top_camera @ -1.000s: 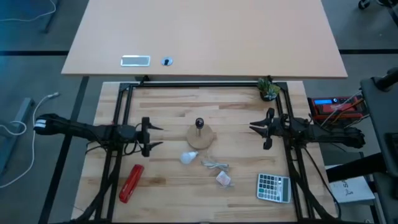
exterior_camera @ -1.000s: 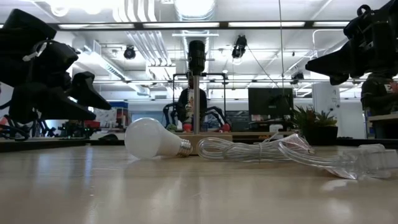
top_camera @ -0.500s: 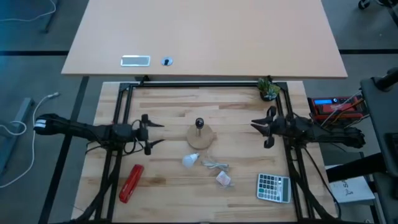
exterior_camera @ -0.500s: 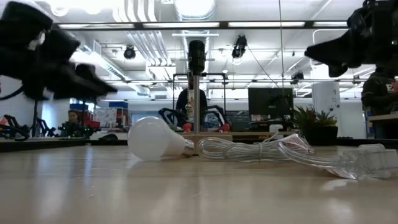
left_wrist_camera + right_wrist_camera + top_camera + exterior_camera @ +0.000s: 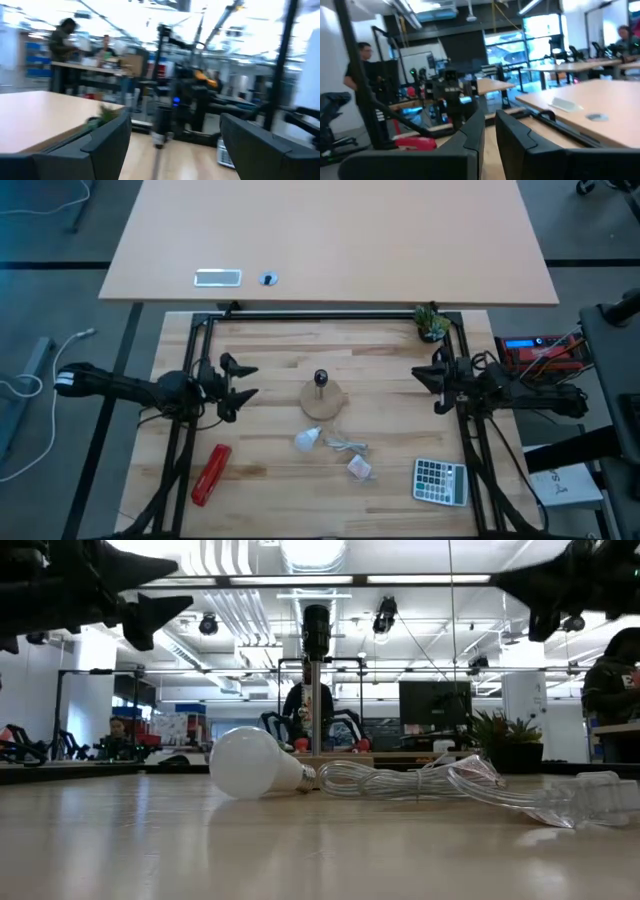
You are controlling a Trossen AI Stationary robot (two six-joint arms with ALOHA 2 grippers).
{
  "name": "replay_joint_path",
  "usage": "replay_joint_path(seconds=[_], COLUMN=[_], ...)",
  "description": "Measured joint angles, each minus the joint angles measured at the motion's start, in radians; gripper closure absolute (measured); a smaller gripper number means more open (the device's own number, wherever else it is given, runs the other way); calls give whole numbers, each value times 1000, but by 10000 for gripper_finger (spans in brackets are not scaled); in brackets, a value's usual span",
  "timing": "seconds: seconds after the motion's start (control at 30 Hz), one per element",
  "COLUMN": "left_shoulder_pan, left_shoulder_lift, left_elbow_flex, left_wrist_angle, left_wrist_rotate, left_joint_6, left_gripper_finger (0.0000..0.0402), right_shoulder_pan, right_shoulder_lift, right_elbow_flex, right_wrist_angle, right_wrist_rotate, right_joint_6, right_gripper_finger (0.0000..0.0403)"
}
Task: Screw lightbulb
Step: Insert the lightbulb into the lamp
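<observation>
The white frosted lightbulb (image 5: 305,439) lies on its side on the wooden table, its screw neck toward the clear cord; it also shows in the low view (image 5: 255,764). Behind it a black socket (image 5: 320,378) stands upright on a round wooden disc (image 5: 324,402). My left gripper (image 5: 244,380) is open and empty, left of the disc and above the table. My right gripper (image 5: 422,377) is empty, right of the disc, with only a narrow slit between its fingers in the right wrist view (image 5: 490,131). Both grippers hang high in the low view.
A coiled clear cord (image 5: 346,445) and a small packet (image 5: 360,468) lie right of the bulb. A red tool (image 5: 210,473) lies near the front left, a calculator (image 5: 440,480) near the front right, and a small plant (image 5: 432,323) at the back right. People show in the room beyond.
My left gripper has risen, tipping up. My right gripper has risen. The bulb has rolled a little toward the table's near edge.
</observation>
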Motion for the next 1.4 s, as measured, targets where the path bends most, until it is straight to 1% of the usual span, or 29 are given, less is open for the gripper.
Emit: replay_joint_path(seconds=[0.1, 0.17, 0.3, 0.43, 0.53, 0.7, 0.8, 0.9, 1.1, 1.27, 1.4], left_shoulder_pan=[-5, -10, -11, -11, -11, -13, -13, -13, -13, -16, -16], left_shoulder_lift=[22, 38, 77, 112, 137, 170, 187, 194, 200, 223, 265], left_elbow_flex=[0, 0, 0, 0, 0, 0, 0, 0, 0, 1, 1], left_wrist_angle=[15, 37, 88, 139, 161, 190, 235, 252, 249, 215, 208], left_wrist_rotate=[89, 114, 115, 115, 115, 115, 115, 115, 114, 117, 81], left_joint_6=[-25, -40, -45, -99, -106, -107, -124, -125, -222, -252, -251], left_gripper_finger=[106, 106, 106, 106, 106, 106, 106, 106, 106, 106, 106], right_shoulder_pan=[0, 1, 0, 0, 0, 0, 2, 8, 27, 29, 28], right_shoulder_lift=[58, 122, 289, 464, 598, 786, 878, 951, 1060, 1134, 1208], right_elbow_flex=[56, 94, 161, 228, 284, 381, 438, 493, 574, 599, 616], right_wrist_angle=[-4, -1, -5, -6, -4, -5, -21, -19, -15, -21, 2], right_wrist_rotate=[-50, -72, -72, -72, -72, -72, -81, -125, -126, -151, -151], right_joint_6=[-19, -37, -64, -72, -73, -71, -82, -123, -137, -108, -152], right_gripper_finger=[363, 361, 353, 344, 337, 326, 322, 320, 331, 340, 339])
